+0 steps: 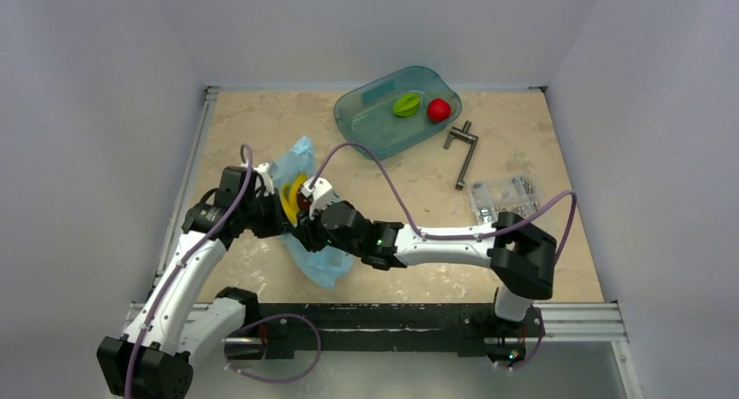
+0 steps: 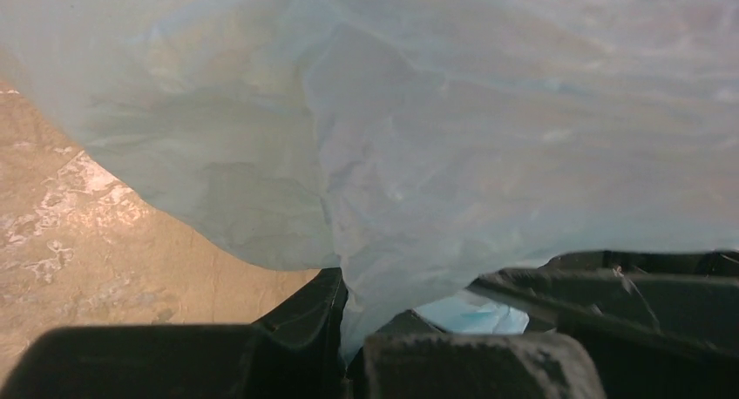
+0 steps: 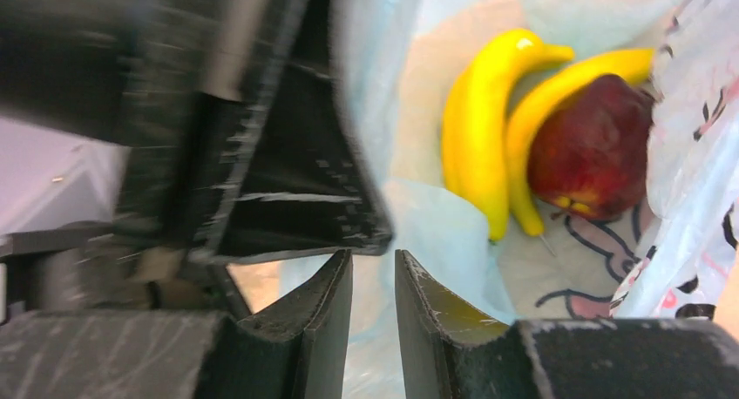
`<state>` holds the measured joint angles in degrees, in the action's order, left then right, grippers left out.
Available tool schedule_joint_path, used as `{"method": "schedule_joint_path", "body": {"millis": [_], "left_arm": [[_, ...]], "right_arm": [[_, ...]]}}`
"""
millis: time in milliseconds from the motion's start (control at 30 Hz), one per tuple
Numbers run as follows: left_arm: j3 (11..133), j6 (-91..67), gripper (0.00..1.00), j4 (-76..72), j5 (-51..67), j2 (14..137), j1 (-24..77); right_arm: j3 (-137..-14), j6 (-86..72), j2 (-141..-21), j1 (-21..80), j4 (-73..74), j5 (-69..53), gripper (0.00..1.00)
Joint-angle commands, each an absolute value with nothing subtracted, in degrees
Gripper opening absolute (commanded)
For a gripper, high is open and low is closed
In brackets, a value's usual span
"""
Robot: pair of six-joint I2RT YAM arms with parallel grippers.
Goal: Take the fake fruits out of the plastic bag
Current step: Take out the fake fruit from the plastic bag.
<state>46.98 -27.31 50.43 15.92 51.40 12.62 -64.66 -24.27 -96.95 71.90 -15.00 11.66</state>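
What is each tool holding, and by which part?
Only one holds the plastic bag: the left tool pinches a fold of its film, and the right tool is empty at its mouth.

Robot lab cell, white walls (image 1: 87,111), aluminium rail (image 1: 575,317)

Both arms bend inward, wrists meeting over the left part of the surface. The left gripper (image 2: 347,325) has its jaws pinched on the plastic bag (image 2: 410,155). The right gripper (image 3: 373,281) has its jaws partly open, nothing gripped between them.

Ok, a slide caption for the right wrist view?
Right gripper at the mouth of the plastic bag, banana and maroon fruit lying inside.
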Motion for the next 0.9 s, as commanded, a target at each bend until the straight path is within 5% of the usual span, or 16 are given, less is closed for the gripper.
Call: {"method": "schedule_joint_path", "body": {"millis": [0, 600, 867], "left_arm": [[47.13, -27.45, 0.00, 49.96, 13.86, 50.78, 13.78], [47.68, -28.64, 0.00, 51.79, 8.11, 49.94, 18.22], [47.74, -28.93, 0.00, 52.09, 6.86, 49.41, 18.98]], "right_arm": [[-67.30, -23.43, -99.66, 70.26, -17.64, 19.21, 0.25], [-81.01, -17.03, -116.49, 64.45, -17.45, 27.99, 0.53], [-83.87, -14.11, -121.45, 62.06, -16.61, 27.91, 0.82]]}}
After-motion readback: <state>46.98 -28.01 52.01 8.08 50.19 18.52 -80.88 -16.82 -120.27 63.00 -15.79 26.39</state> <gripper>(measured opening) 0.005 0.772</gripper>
